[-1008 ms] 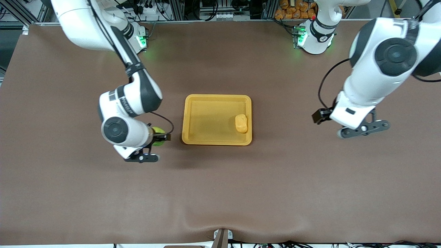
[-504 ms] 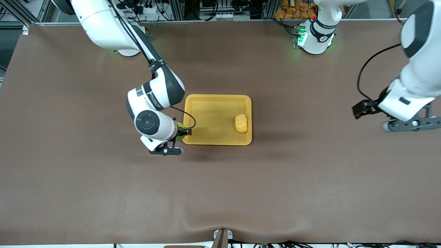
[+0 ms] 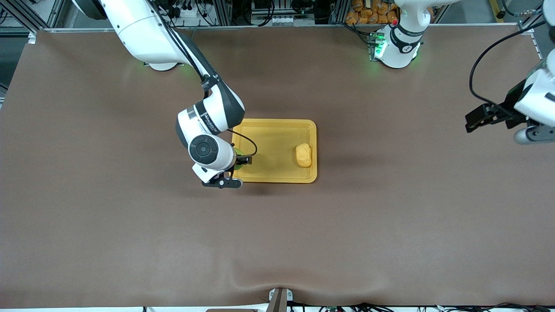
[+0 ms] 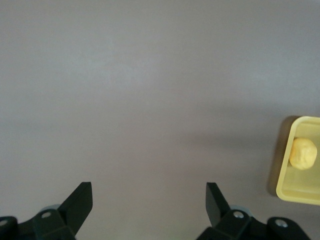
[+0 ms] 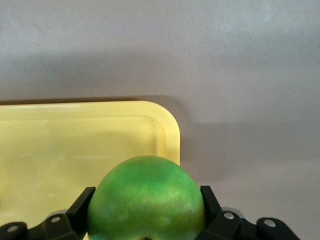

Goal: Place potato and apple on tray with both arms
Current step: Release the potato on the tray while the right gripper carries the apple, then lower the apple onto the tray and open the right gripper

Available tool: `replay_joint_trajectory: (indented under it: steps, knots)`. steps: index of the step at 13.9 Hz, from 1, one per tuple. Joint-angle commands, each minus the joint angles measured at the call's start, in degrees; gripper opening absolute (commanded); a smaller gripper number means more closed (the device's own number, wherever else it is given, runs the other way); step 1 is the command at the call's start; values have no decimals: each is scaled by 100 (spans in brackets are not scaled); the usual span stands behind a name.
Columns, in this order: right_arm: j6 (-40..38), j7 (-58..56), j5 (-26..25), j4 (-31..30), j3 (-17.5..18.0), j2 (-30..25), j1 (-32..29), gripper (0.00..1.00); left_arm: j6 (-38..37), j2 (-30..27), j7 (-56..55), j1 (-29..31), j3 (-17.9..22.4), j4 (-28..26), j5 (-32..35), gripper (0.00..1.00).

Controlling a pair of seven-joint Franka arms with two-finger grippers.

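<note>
The yellow-orange tray lies mid-table. The potato lies in it, at the left arm's end. My right gripper is shut on the green apple and holds it over the tray's rim at the right arm's end. In the right wrist view the apple sits between the black fingers, above the tray's corner. My left gripper is open and empty, raised over bare table at the left arm's end. The left wrist view shows its gripper, the tray's edge and the potato.
The brown table cover runs wide around the tray on every side. The arm bases stand along the table's edge farthest from the front camera, with cables and orange items past that edge.
My right arm has carried the apple from beside the tray to over its rim. My left arm has pulled away from the tray toward its own end of the table.
</note>
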Motion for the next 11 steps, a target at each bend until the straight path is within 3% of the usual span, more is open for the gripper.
replay_joint_trajectory:
  steps: [1, 11]
  knots:
    - [252, 369, 101, -191, -61, -65, 224, 0, -23, -609, 110, -373, 417, -564, -170, 100]
    - [858, 633, 101, -675, -70, -13, 566, 0, -366, -751, 110, -330, 365, -573, -311, 100]
